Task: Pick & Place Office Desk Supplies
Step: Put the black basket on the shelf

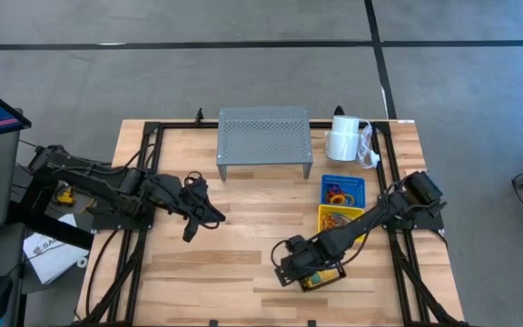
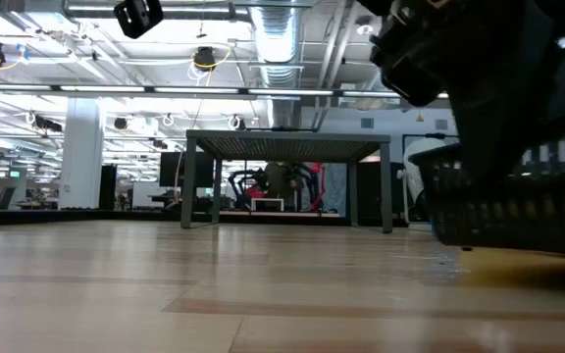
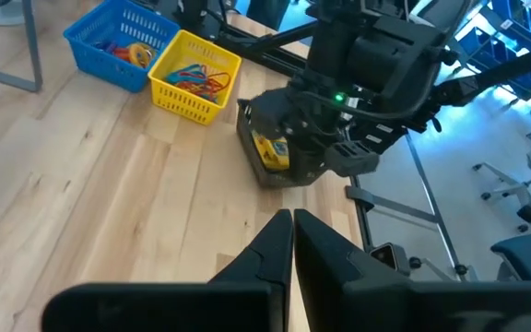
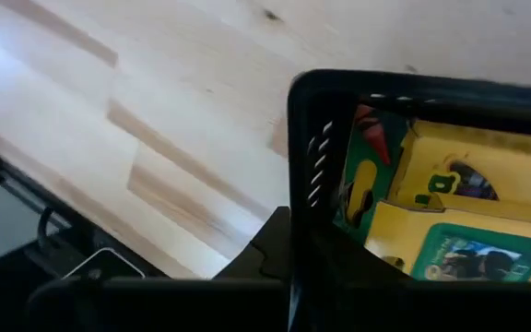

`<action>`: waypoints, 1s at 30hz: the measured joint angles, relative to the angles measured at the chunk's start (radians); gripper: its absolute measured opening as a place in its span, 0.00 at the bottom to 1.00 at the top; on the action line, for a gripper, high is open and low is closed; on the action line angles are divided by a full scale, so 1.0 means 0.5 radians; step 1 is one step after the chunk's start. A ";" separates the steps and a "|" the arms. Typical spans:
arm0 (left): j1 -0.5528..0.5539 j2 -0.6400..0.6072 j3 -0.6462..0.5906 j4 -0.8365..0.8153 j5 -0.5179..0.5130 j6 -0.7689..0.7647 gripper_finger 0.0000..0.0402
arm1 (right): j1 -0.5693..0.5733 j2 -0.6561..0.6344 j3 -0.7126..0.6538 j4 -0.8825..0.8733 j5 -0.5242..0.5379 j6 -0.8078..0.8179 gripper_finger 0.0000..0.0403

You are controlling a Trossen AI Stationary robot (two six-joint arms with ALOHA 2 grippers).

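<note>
Right gripper point(image 1: 291, 270) jaws clenched on black basket point(image 1: 320, 276) rim, crayon boxes point(image 4: 450, 231) inside; left gripper point(image 1: 192, 218) jaws clenched, empty, over worktop point(image 1: 234, 245)

The table point(image 1: 243, 245) is pale planked wood, smooth with a soft sheen – its frame is dark metal. At upper centre, the shelf point(image 1: 264, 136) is grey perforated metal, matt. The blue basket point(image 1: 343, 189), yellow basket point(image 3: 194, 77) and black basket point(image 4: 413, 92) are latticed plastic – the crayon boxes point(image 4: 450, 221) look like printed card.
</note>
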 joint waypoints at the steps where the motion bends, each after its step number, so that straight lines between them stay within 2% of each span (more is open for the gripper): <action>1: 0.007 0.000 0.000 0.000 0.000 0.000 0.02 | -0.005 0.000 0.000 0.015 0.000 -0.048 0.01; 14: 0.105 0.000 0.000 0.001 0.003 -0.006 0.02 | -0.030 0.000 0.001 0.212 -0.203 -0.590 0.01; 21: 0.185 0.000 0.000 0.002 0.003 -0.006 0.02 | -0.031 0.000 0.001 0.206 -0.350 -0.863 0.01; 30: 0.255 0.000 0.000 0.023 0.003 -0.019 0.02 | -0.088 0.000 0.001 0.176 -0.420 -1.274 0.01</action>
